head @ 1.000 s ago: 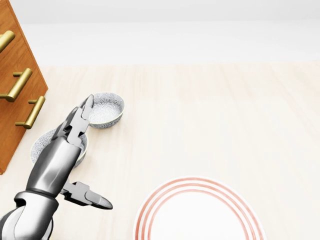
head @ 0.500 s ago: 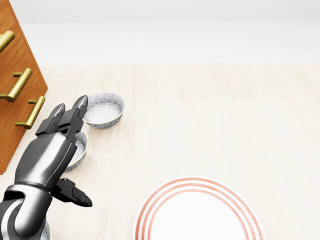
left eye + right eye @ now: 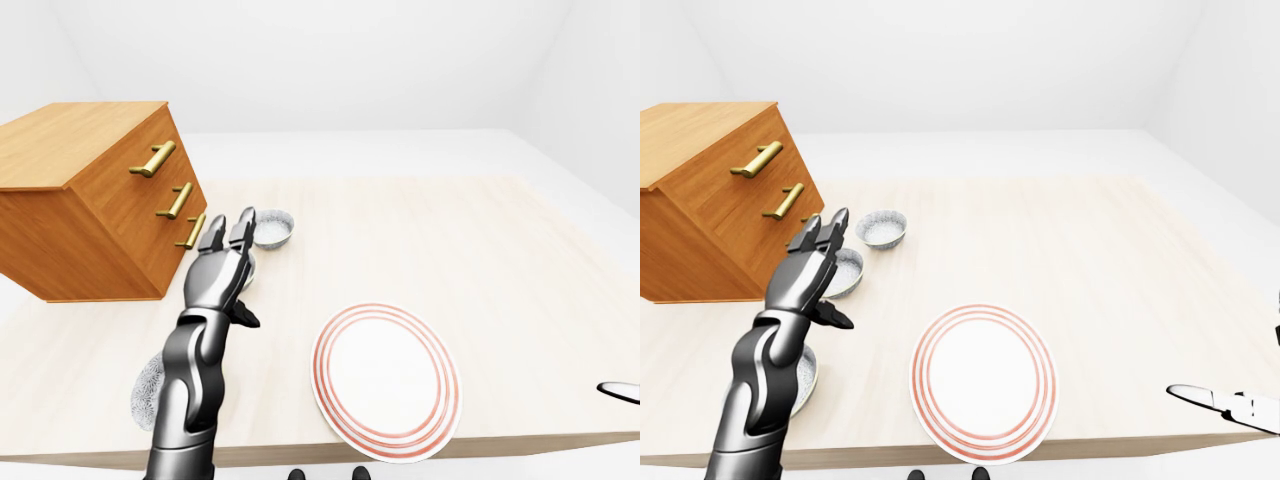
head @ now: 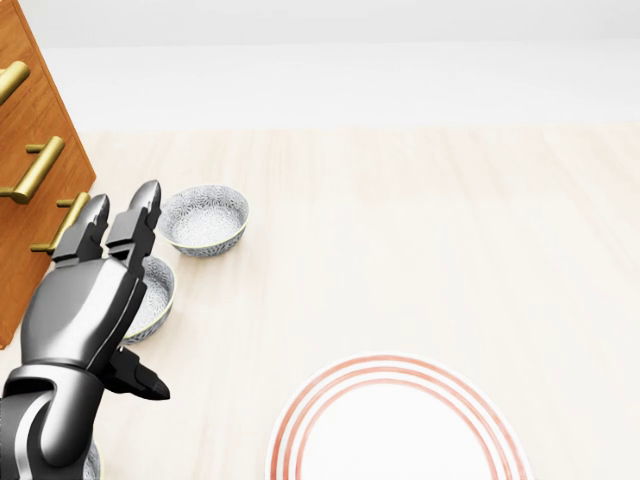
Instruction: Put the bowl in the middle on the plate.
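Note:
Three grey speckled bowls lie in a row beside the dresser. The far bowl (image 4: 205, 220) stands free. The middle bowl (image 4: 156, 292) is partly hidden under my left hand (image 4: 120, 290), which hovers over it open, fingers stretched toward the view's top and thumb out to the side. Only a sliver of the near bowl (image 3: 805, 375) shows beside my left forearm. The white plate (image 4: 400, 430) with red rings lies at the bottom centre, empty. My right hand (image 3: 1230, 402) shows at the bottom right edge of the right-eye view, low and flat, holding nothing.
A wooden dresser (image 3: 90, 200) with brass handles stands at the left, close to the bowls. The pale wooden table's edge (image 3: 500, 440) runs just below the plate. Past the table's top edge is a white floor and walls.
My left hand has slid to the left and a little up in the head view, away from the far bowl and over the middle bowl. Bowls and plate have not moved.

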Tool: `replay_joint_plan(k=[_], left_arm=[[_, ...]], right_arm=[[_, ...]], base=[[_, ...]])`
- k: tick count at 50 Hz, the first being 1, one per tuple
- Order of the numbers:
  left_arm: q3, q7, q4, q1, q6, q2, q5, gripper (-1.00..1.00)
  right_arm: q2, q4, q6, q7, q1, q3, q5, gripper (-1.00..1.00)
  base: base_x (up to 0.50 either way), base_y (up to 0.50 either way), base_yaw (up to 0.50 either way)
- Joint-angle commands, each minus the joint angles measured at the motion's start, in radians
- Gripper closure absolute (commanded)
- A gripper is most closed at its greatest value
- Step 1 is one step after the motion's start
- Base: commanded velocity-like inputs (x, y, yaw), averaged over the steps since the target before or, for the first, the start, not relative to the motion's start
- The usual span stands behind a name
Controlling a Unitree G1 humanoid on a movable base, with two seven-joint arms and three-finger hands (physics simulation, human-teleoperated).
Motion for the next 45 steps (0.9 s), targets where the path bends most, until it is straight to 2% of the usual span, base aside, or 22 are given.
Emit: replay_joint_plan(k=[1,21,28,45], left_arm=[[-0.011,0.035,0.021,-0.022,0.000,-0.001,0.051,-1.00],[-0.017,0.012,0.085,-0.042,0.000,0.011,0.127,-1.00],[-0.009,-0.010,0.080,-0.046,0.000,0.020,0.157,-1.00],[0.018,-0.001,0.135,-0.063,0.000,0.050,0.208,-1.00]], right_arm=[[0.001,-0.008,0.000,0.002,0.003,-0.004,0.002,-1.00],[0.004,-0.007,0.000,0.003,0.001,-0.004,0.000,-1.00],[0.001,0.000,0.000,0.000,0.001,0.000,-0.001,-1.00],[0.004,-0.007,0.000,0.003,0.001,-0.002,-0.001,-1.00]], base=[[0.00,0.00,0.00],[0.00,0.00,0.00],[0.00,0.00,0.00],[0.00,0.00,0.00]])
